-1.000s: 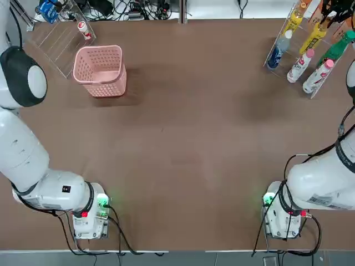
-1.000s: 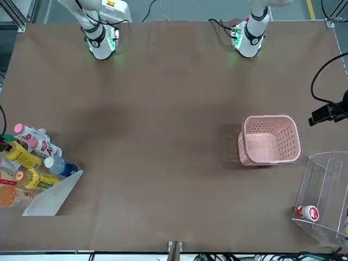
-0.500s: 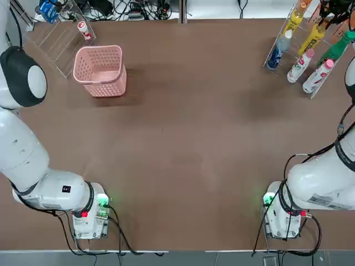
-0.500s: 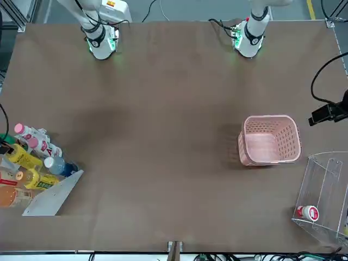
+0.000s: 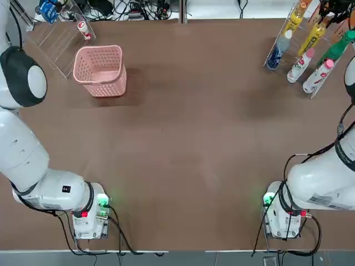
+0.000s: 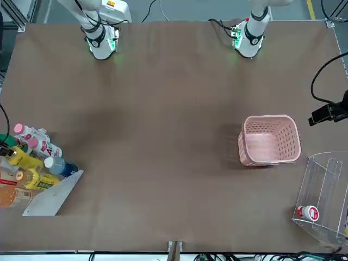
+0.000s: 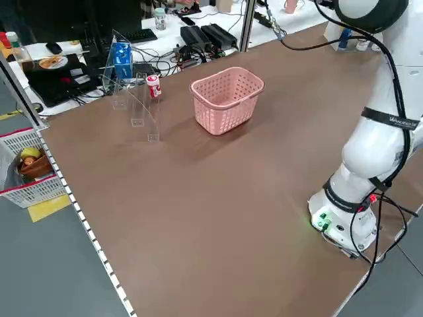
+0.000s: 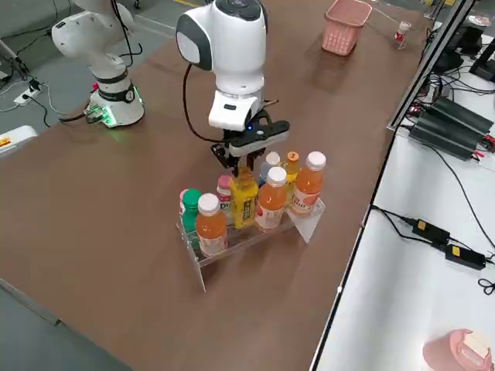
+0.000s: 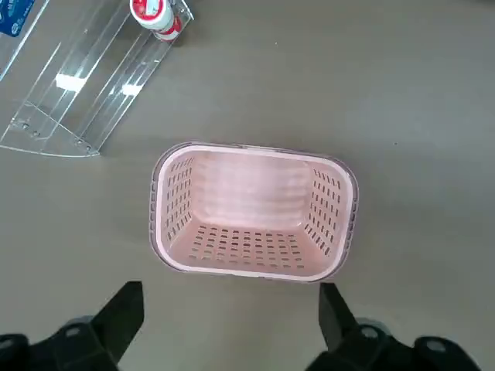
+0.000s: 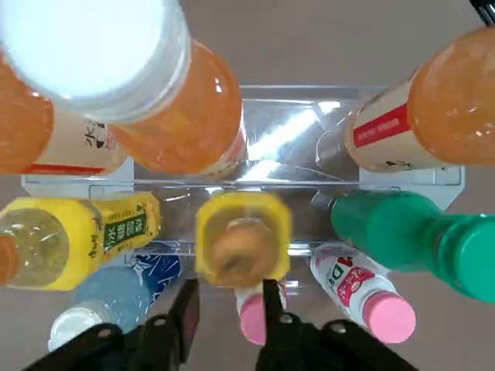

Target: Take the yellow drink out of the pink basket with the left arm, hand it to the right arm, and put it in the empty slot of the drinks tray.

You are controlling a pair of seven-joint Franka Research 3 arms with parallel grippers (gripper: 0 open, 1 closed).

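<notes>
The yellow drink stands upright in a middle slot of the clear drinks tray, among orange, green, pink-capped and blue bottles. My right gripper hangs just above its cap, with the fingers slightly parted and open. From the side, the right gripper sits over the yellow drink. The pink basket is empty. My left gripper hovers over it with its fingers wide open. The pink basket sits at the table's far left.
A clear acrylic rack behind the basket holds a small red-and-white bottle and a blue carton. Cables and power strips lie beyond the far edge. A white basket sits off the table.
At the tray, the right gripper and the yellow drink have shifted only slightly. The left arm and the pink basket have not moved.
</notes>
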